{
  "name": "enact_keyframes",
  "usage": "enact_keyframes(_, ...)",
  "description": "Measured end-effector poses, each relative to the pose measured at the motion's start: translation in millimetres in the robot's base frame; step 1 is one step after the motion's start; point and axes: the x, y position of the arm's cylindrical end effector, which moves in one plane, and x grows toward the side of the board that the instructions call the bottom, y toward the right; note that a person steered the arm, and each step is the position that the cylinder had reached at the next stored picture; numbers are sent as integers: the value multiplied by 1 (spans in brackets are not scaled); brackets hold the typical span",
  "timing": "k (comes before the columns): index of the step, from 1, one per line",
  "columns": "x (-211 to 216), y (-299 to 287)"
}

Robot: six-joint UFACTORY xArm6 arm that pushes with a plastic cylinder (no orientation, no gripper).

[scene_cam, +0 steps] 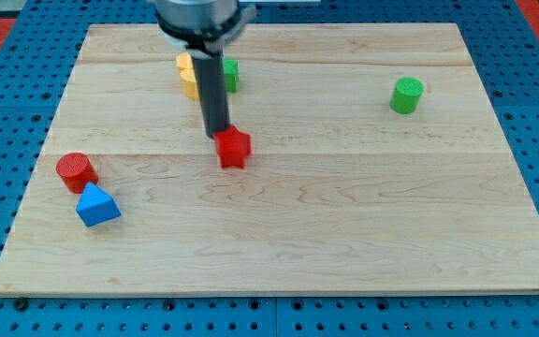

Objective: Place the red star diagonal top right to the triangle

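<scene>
Red star [235, 148] touching my tip [219, 134], blue triangle [96, 206], pale wooden board [344, 206]

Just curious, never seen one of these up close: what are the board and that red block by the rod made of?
The board looks like pale wood planks, with visible grain and seams and a dull finish. The red star, just below my tip, is probably painted wood or plastic: flat, even colour, no grain showing. I cannot tell which.

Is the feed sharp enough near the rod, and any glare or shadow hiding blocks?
Camera view: lighting is even, no glare on the board; shadows are faint. My tip and the red star look slightly blurred, touching at the star's top. The rod's mount at the view's top is blurred, and the rod partly hides the yellow block.
</scene>
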Motion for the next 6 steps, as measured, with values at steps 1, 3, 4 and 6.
enact_keyframes(1, 2, 14)
enact_keyframes(3, 67, -18)
enact_keyframes(4, 63, 43)
enact_keyframes(6, 31, 23)
